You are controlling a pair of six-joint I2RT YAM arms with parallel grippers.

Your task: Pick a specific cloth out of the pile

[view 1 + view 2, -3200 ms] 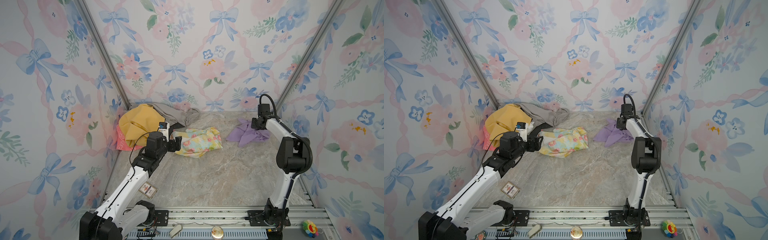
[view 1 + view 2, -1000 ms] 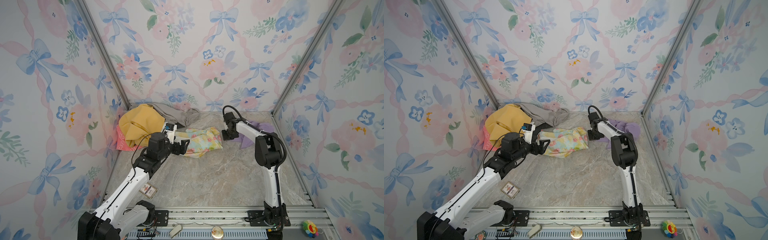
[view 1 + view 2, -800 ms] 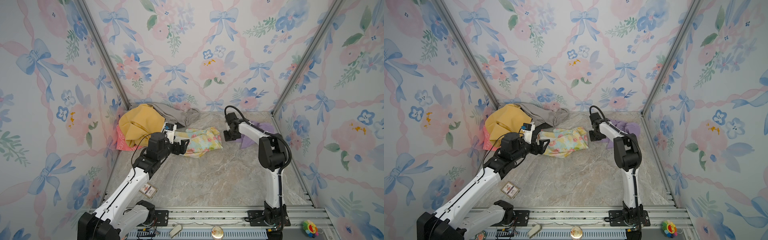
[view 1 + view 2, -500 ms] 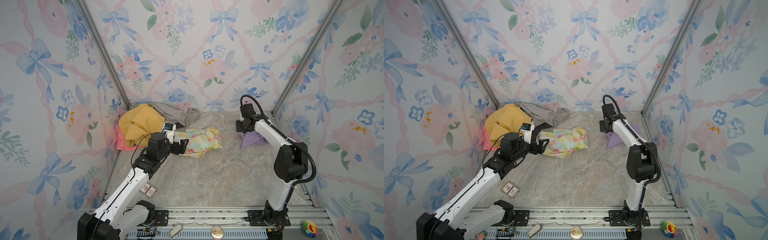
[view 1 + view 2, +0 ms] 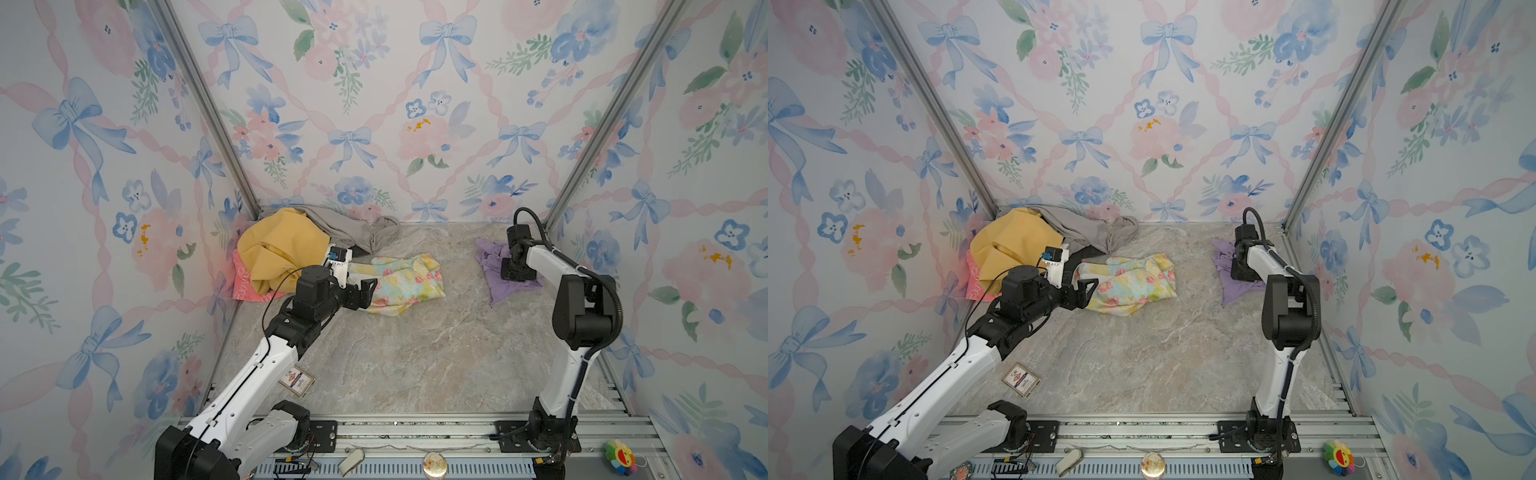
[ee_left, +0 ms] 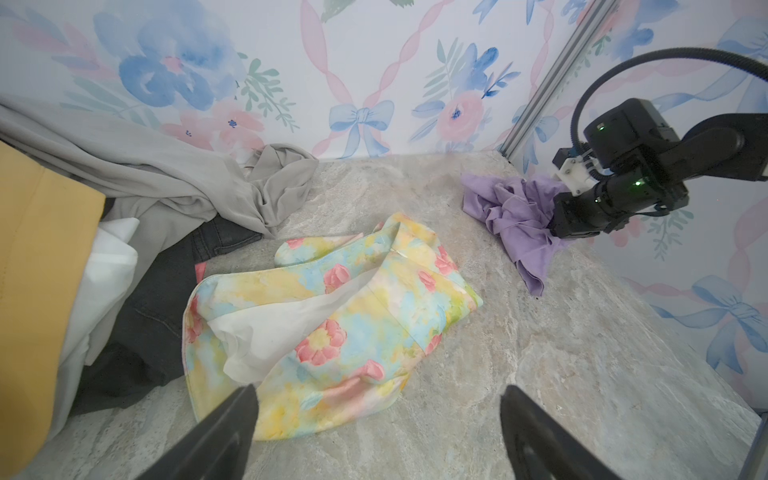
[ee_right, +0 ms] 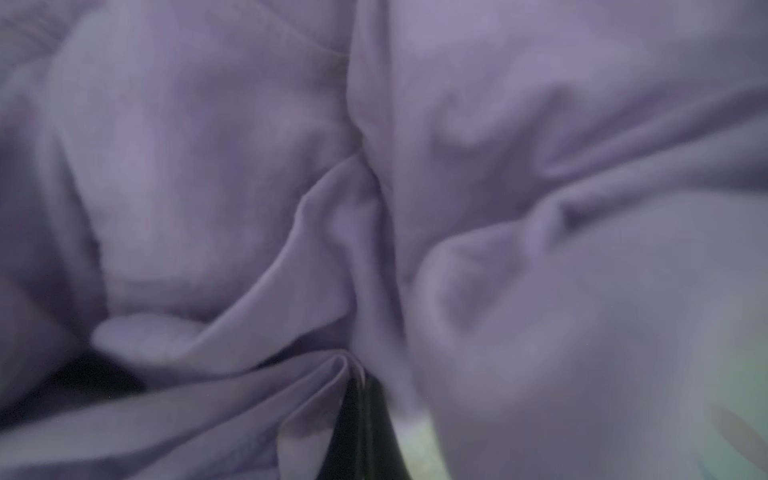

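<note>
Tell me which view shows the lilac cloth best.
The left wrist view: most of the lilac cloth shows, bunched on the table, outline clear. Both top views show it small, partly hidden behind the right arm. The right wrist view shows only blurred close-up folds at the shut right gripper.

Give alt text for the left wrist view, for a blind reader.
The right gripper pinches a crumpled lilac cloth in the table's far corner. A pastel floral cloth lies between it and the pile of other cloths; the left gripper is open.
</note>
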